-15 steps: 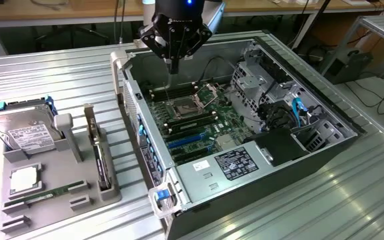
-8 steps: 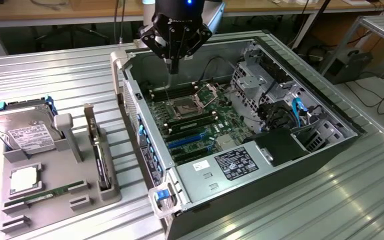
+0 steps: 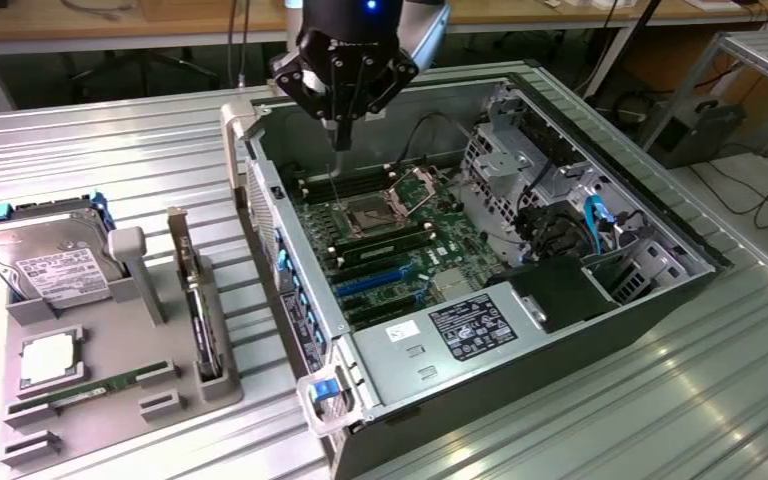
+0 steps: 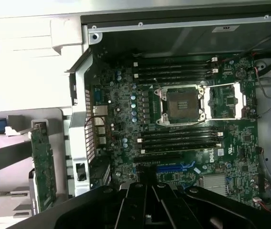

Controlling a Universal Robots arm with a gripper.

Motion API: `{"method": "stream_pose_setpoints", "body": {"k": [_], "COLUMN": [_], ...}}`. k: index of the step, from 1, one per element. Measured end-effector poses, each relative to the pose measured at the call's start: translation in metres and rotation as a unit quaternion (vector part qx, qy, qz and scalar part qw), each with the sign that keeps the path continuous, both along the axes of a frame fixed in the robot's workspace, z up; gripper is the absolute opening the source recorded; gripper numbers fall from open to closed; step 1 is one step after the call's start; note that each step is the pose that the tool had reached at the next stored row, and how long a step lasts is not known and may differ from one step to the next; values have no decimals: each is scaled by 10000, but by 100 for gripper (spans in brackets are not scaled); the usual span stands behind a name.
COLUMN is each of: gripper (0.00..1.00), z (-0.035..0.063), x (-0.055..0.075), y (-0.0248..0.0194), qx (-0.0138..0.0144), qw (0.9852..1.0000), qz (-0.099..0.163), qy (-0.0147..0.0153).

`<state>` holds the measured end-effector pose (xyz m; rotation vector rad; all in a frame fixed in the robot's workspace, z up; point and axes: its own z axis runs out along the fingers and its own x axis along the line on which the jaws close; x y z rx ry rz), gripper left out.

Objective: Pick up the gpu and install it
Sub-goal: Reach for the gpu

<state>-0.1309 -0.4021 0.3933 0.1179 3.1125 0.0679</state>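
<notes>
- Exterior view: the gpu (image 3: 197,310) stands on its long edge in a slot of the grey tray (image 3: 117,425). It sits on the exterior view's left, just beside the open computer case (image 3: 558,370). It has not been lifted.
- In the wrist view the card's green board (image 4: 42,167) shows as a thin upright strip outside the case wall.
- It will probably handle as light and stiff but fragile: a thin board that should not be bent or squeezed hard.
- The free upper edge looks like the best place to take hold, pinching across the two flat faces near the middle so the card hangs level.
- The room above the card is open. A grey upright post (image 3: 131,270) of the tray stands near on one side, and the case's perforated wall (image 3: 267,215) rises close on the other, so there is little room sideways.
- The hard drive (image 3: 44,265) and the memory stick (image 3: 84,392) share the tray but lie apart from the card.
- Inside the case, the blue slots (image 3: 371,285) on the motherboard (image 3: 398,235) lie uncovered, with cables and drive bays towards the exterior view's right.
- The gripper (image 3: 341,140) hangs over the case above the processor socket (image 3: 364,215), well apart from the card. Its fingers look pressed together and pinch nothing.
</notes>
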Motion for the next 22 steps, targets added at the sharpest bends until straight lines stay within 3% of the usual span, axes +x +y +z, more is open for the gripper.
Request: {"method": "stream_pose_setpoints", "body": {"k": [5,18,22], "gripper": [11,11,11], "z": [-1,-57,-106], "x": [-342,-876,-1058], "y": [-134,-366,-411], "qx": [1,0,0], "qw": [10000,10000,10000], "qz": [-1,0,0], "qy": [0,0,0]}}
